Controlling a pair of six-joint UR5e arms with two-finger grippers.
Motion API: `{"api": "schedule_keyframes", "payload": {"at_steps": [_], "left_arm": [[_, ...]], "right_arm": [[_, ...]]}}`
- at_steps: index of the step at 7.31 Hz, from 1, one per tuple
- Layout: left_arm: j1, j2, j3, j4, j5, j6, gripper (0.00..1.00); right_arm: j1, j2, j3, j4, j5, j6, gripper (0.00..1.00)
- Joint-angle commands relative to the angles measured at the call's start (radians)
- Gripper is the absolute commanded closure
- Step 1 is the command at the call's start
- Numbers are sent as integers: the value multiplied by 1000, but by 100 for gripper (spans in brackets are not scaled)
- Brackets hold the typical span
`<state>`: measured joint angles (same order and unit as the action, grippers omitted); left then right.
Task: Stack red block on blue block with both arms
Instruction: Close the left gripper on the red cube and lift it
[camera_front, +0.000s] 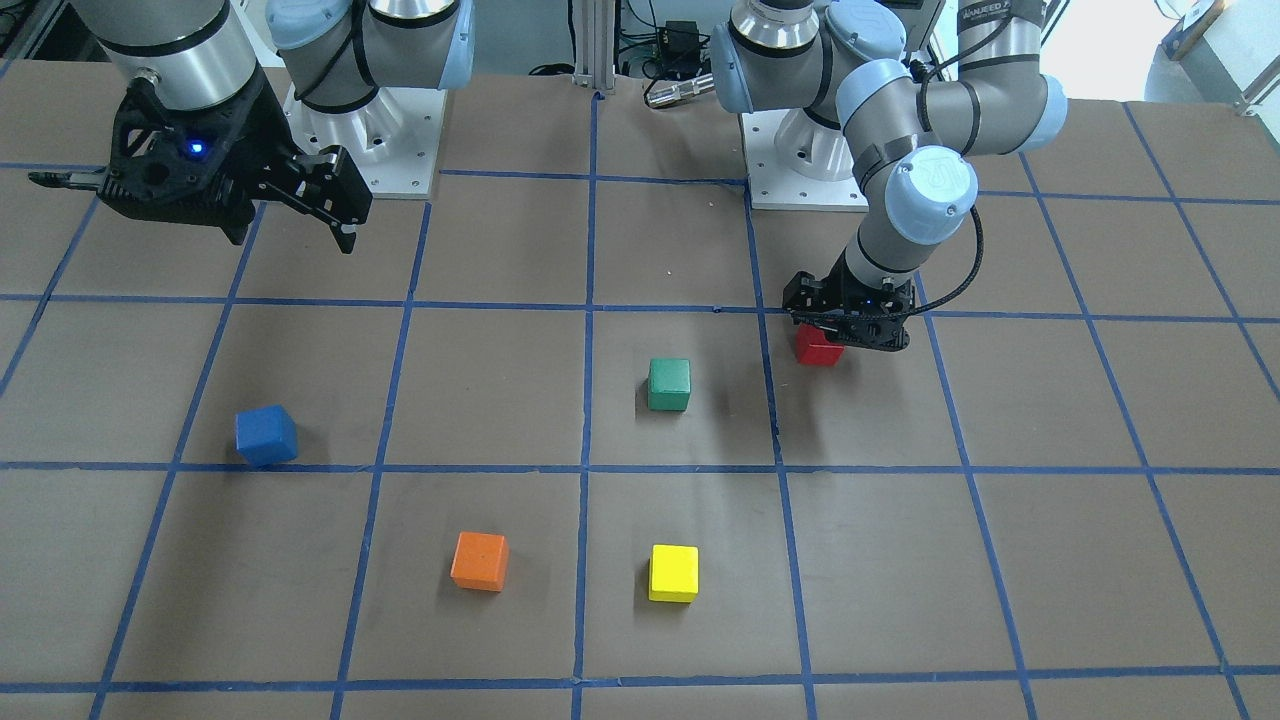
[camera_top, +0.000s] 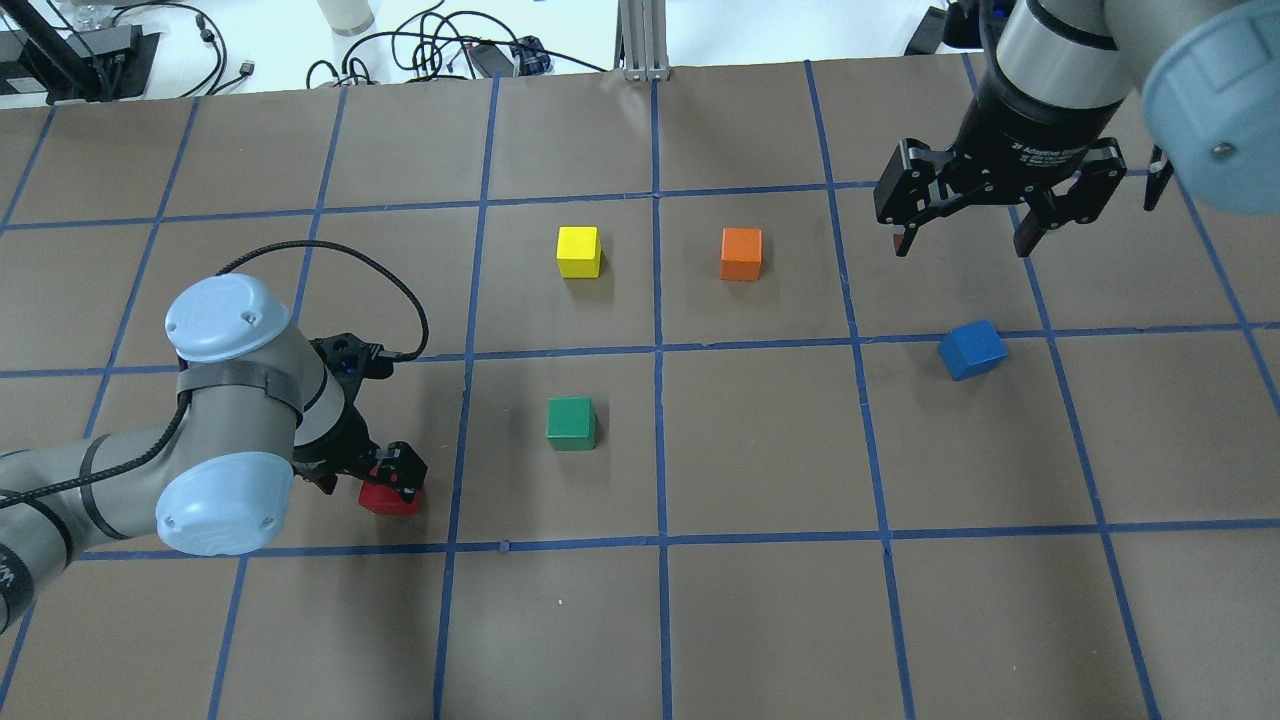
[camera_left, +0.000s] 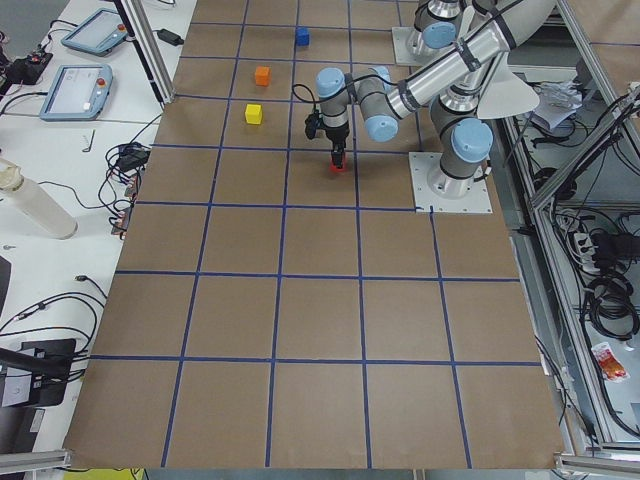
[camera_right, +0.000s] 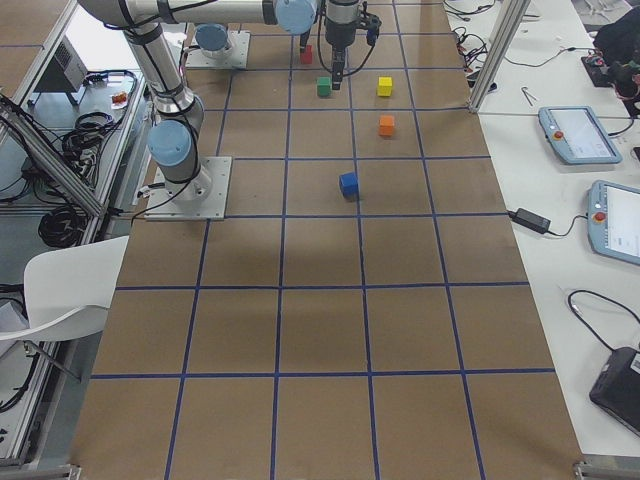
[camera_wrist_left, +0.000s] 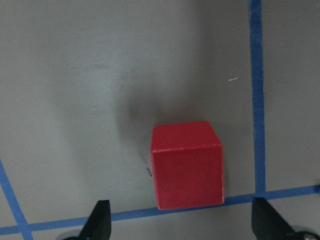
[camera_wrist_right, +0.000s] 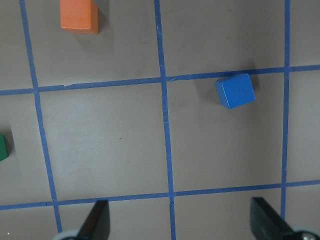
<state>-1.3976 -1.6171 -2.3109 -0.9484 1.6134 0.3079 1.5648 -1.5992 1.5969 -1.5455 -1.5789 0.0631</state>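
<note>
The red block sits on the brown table beside a blue tape line. My left gripper hangs low right over it, open. In the left wrist view the red block lies between the two spread fingertips, with a gap on each side. It also shows in the front view under the left gripper. The blue block sits alone, slightly turned, on the table's right side. My right gripper is open and empty, held high behind the blue block.
A green block, a yellow block and an orange block stand apart in the middle of the table. Blue tape lines form a grid. Cables and devices lie beyond the far edge.
</note>
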Motion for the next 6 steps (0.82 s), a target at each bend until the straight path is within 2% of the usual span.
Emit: {"api": "schedule_keyframes", "payload": {"at_steps": [1,2,3,4,6], "left_arm": [[0,-50,-19,62,-24,-7,8],[3,-44,-10,62,-12,-7,84],[3,-43,-2,62,-12,-9,100],[-15,-26,39,50,-15,-21,100],[-71,-26,126,25,-99,-88,100]], "right_arm": [[0,1,0,-2,5,0,0],[0,-1,0,-4,13,1,0],[0,-1,0,-4,8,1,0],[0,-1,0,-4,11,1,0],[0,1,0,-7,13,1,0]]}}
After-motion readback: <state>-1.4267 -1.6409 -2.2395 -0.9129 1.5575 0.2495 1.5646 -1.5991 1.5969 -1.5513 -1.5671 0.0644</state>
